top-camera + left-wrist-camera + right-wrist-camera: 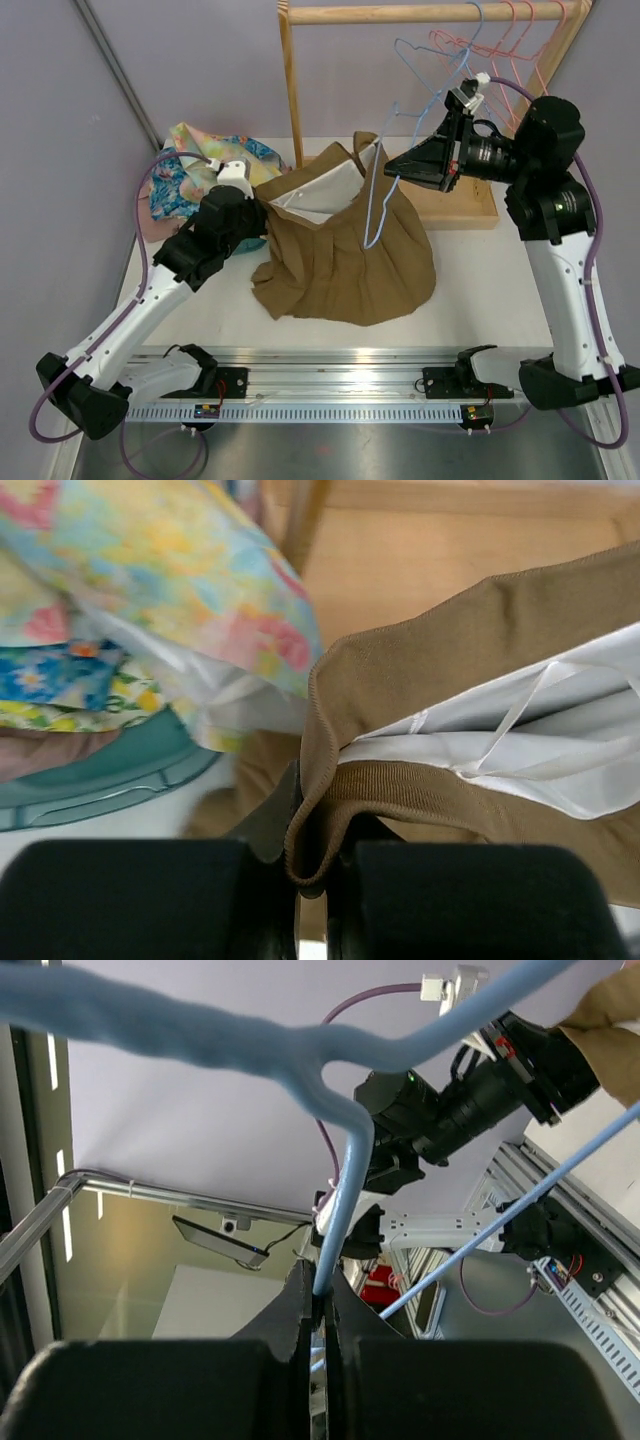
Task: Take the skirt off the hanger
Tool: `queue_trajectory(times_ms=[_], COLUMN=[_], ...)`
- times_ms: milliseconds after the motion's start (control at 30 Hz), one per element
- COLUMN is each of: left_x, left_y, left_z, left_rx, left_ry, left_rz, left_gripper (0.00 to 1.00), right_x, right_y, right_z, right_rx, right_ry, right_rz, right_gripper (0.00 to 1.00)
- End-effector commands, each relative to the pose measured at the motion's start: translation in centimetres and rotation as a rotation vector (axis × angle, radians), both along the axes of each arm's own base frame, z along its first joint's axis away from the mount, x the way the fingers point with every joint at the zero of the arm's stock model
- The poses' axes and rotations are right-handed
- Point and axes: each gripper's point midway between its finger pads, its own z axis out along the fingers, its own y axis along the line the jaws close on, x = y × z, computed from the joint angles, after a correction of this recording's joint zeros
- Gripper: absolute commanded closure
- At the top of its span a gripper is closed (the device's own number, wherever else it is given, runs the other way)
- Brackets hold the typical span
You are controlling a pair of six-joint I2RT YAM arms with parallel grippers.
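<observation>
The brown skirt (340, 260) with white lining (322, 195) lies slumped mid-table, its waist lifted at the back. My left gripper (262, 207) is shut on the left end of the waistband; the left wrist view shows the ribbed band (400, 790) folded between my fingers (150, 900). My right gripper (400, 168) is shut on the light-blue wire hanger (378, 205), held up above the skirt's right side. The right wrist view shows the wire (340, 1190) pinched between the jaws and a corner of skirt (610, 1010). I cannot tell whether the hanger's lower end is inside the waist.
A wooden clothes rack (290, 90) stands at the back with pink hangers (505, 40) and a blue one (440, 62) on its rail; its base (462, 208) lies behind the skirt. A pile of floral clothes (195, 160) sits at the back left. An aluminium rail (330, 385) runs along the near edge.
</observation>
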Motion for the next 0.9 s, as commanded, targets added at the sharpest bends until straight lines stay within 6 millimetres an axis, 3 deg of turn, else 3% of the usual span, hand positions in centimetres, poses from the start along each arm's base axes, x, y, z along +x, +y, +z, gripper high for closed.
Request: queue_trajectory(times_ms=[0, 33, 67, 100, 133, 167, 233, 367, 500, 567, 600, 667, 700, 767, 800, 867], left_x=[2.4, 3.0, 3.9, 4.3, 5.2, 5.8, 6.9, 9.4, 11.4, 12.7, 13.6, 14.8, 15.7, 17.5, 18.5, 20.4], left_y=[7.1, 7.4, 7.6, 7.5, 7.0, 6.2, 4.6, -0.3, -1.9, -1.9, -2.0, -1.4, -1.4, -0.8, -0.8, -0.3], left_z=[3.1, 4.0, 4.9, 6.3, 6.3, 7.0, 7.9, 5.6, 2.8, 2.6, 1.2, 0.5, 1.6, 0.2, 2.0, 0.0], left_rx=[0.029, 0.009, -0.018, -0.041, -0.047, -0.077, -0.132, -0.270, -0.335, -0.331, -0.310, -0.261, -0.253, -0.196, -0.204, -0.176], left_ry=[-0.097, -0.111, -0.130, -0.156, -0.151, -0.166, -0.173, -0.099, -0.063, -0.075, -0.049, -0.038, -0.055, -0.027, -0.060, -0.005], left_rz=[0.302, 0.301, 0.289, 0.282, 0.273, 0.246, 0.205, 0.073, 0.072, 0.098, 0.115, 0.151, 0.165, 0.196, 0.194, 0.197], left_gripper=[1.00, 1.00, 1.00, 1.00, 1.00, 1.00, 1.00, 1.00, 1.00, 1.00, 1.00, 1.00, 1.00, 1.00, 1.00, 1.00], right_x=[-1.6, -2.0, -2.6, -2.7, -3.4, -4.4, -5.3, -7.7, -10.1, -11.0, -11.7, -12.5, -13.1, -13.6, -14.1, -14.8], right_y=[-0.2, -0.2, -0.3, -0.3, -0.4, -0.7, -0.8, -0.8, -1.3, -1.4, -1.6, -1.8, -2.0, -2.2, -2.3, -2.6], right_z=[3.6, 3.3, 4.6, 3.3, 4.0, 4.8, 4.3, 4.0, 4.7, 5.2, 5.6, 6.0, 6.0, 6.1, 5.9, 6.1], right_rx=[0.018, 0.030, 0.087, 0.118, 0.183, 0.225, 0.270, 0.281, 0.267, 0.263, 0.260, 0.260, 0.252, 0.257, 0.258, 0.280], right_ry=[-0.259, -0.245, -0.274, -0.221, -0.125, -0.197, -0.127, -0.132, -0.150, -0.155, -0.167, -0.162, -0.169, -0.160, -0.160, -0.180], right_rz=[0.061, 0.075, 0.095, 0.109, 0.133, 0.155, 0.174, 0.224, 0.270, 0.285, 0.295, 0.309, 0.320, 0.324, 0.326, 0.330], right_gripper=[1.00, 1.00, 1.00, 1.00, 1.00, 1.00, 1.00, 1.00, 1.00, 1.00, 1.00, 1.00, 1.00, 1.00, 1.00, 1.00])
